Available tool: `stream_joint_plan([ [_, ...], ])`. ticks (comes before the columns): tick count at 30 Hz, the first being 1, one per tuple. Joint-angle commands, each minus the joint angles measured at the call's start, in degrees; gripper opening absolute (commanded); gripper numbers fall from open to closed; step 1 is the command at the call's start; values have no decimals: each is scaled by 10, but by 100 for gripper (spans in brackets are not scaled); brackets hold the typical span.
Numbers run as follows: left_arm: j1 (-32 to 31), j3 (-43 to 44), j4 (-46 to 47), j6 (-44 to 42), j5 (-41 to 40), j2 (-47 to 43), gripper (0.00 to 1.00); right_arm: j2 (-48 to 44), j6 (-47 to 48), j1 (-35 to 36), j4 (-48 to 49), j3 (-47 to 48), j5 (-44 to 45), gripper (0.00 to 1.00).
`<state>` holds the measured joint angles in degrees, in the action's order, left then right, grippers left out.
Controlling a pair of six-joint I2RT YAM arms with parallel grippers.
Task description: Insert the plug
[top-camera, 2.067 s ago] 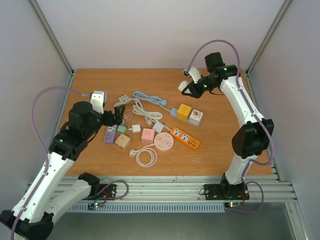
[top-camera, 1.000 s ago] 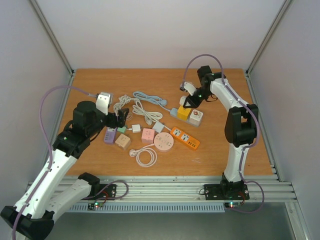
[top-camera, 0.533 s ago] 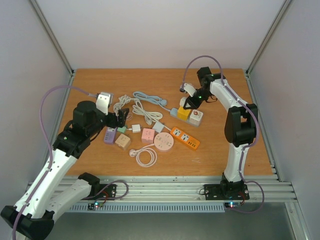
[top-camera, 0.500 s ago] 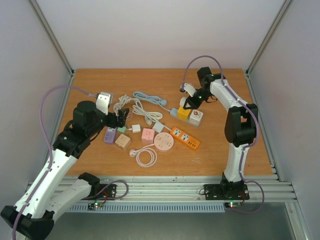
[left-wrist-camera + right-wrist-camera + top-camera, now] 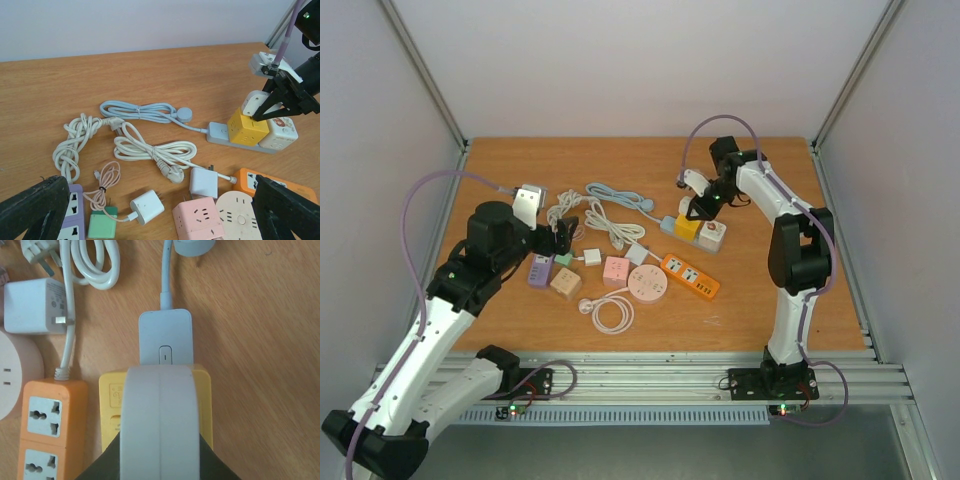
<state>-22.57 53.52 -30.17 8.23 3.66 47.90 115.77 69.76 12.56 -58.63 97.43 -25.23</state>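
My right gripper [image 5: 694,206] is shut on a white plug [image 5: 160,425] and holds it right over the yellow cube socket [image 5: 111,405], which sits on a grey power strip [image 5: 165,337]. In the left wrist view the white plug [image 5: 255,102] sits at the top back edge of the yellow cube [image 5: 248,127]; I cannot tell whether its pins are in. My left gripper [image 5: 560,228] is open and empty, hovering over the sockets and chargers at the left, its fingers [image 5: 32,210] wide apart.
An orange power strip [image 5: 690,276], a round pink socket [image 5: 647,284], a pink cube [image 5: 616,268], a purple strip [image 5: 539,270], a white-and-red cube [image 5: 712,234], white chargers and coiled white cables [image 5: 150,150] lie mid-table. A grey-blue cable [image 5: 615,195] runs behind them.
My right arm has come down from the back right with the white plug to the yellow cube, then shifted only slightly. The left arm has barely moved.
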Motion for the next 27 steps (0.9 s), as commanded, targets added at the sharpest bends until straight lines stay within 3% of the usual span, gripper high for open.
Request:
stream_joint_plan([
  [1,2,-4,31,-12,0,2,99,22,24,6,-20,-28,82,1],
  [14,5,-6,31,-15,-5,5,99,41,-3,26,-32,-10,150,2],
  [16,5,-6,30,-16,-4,6,99,37,-26,26,-41,11,142,7],
  [19,5,-6,31,-17,-4,7,99,26,-48,29,-58,36,132,28],
  [21,5,-6,30,-19,-4,9,99,11,-46,32,-63,35,131,37],
  [24,6,-5,26,-20,-2,15,99,-9,-49,32,-55,29,121,43],
  [27,6,-3,23,-20,3,19,100,-16,-55,32,-51,35,115,41],
])
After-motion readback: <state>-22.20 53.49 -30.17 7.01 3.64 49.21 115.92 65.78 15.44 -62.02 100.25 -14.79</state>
